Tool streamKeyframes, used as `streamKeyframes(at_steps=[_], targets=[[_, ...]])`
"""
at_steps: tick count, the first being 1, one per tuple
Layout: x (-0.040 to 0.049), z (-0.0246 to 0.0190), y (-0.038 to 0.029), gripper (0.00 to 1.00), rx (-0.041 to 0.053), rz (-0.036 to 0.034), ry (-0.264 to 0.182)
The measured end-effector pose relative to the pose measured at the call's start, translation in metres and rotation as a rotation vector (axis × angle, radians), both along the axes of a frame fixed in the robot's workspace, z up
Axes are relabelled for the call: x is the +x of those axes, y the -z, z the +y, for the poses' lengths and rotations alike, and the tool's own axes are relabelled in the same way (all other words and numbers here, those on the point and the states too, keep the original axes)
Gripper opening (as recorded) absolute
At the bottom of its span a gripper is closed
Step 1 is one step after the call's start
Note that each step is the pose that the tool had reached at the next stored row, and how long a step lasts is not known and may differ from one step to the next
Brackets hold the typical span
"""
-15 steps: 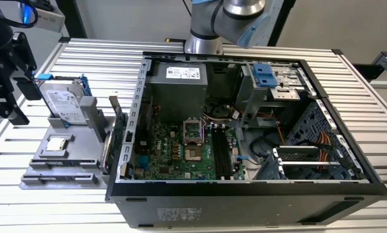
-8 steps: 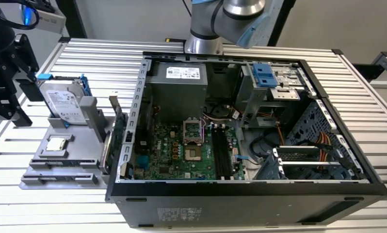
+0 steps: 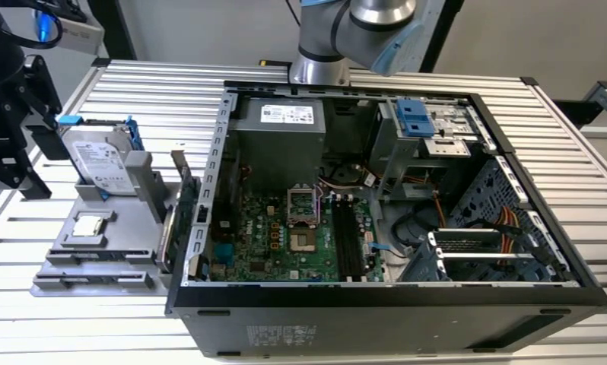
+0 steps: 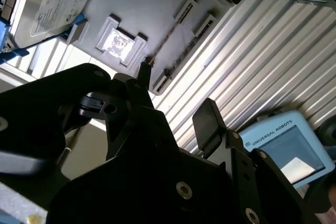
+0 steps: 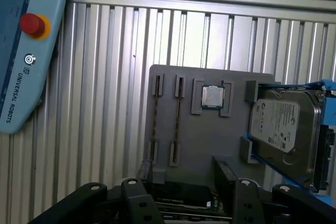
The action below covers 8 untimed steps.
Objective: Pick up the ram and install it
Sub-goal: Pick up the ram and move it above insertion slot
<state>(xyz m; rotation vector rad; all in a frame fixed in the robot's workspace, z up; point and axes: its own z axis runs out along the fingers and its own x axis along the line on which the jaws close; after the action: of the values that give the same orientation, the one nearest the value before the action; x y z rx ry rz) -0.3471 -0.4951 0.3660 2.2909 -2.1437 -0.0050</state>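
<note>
Robotics lab bench: slatted aluminium table (image 3: 161,84), opened PC case (image 3: 385,323), grey parts fixture (image 3: 99,260), teach pendant (image 5: 26,51).

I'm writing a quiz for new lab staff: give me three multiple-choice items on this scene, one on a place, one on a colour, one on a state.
1. Where is the hard drive? A in the computer case; B on the grey holder; C on the pendant.
2. What colour is the hard drive's frame? A red; B blue; C yellow.
3. What does the gripper hold? A the ram; B the hard drive; C nothing.
Key: 1 B, it rests on the holder. 2 B, blue edges show around it. 3 C, in the second wrist view the open fingers have only ribbed table between them; the ram stands in the holder.
</note>
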Motion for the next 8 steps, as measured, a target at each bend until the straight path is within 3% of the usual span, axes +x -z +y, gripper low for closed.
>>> streamKeyframes(at_steps=[8], targets=[[0.0000,0.0000,0.0017,1.00,0.0000,-0.0001,0.000]])
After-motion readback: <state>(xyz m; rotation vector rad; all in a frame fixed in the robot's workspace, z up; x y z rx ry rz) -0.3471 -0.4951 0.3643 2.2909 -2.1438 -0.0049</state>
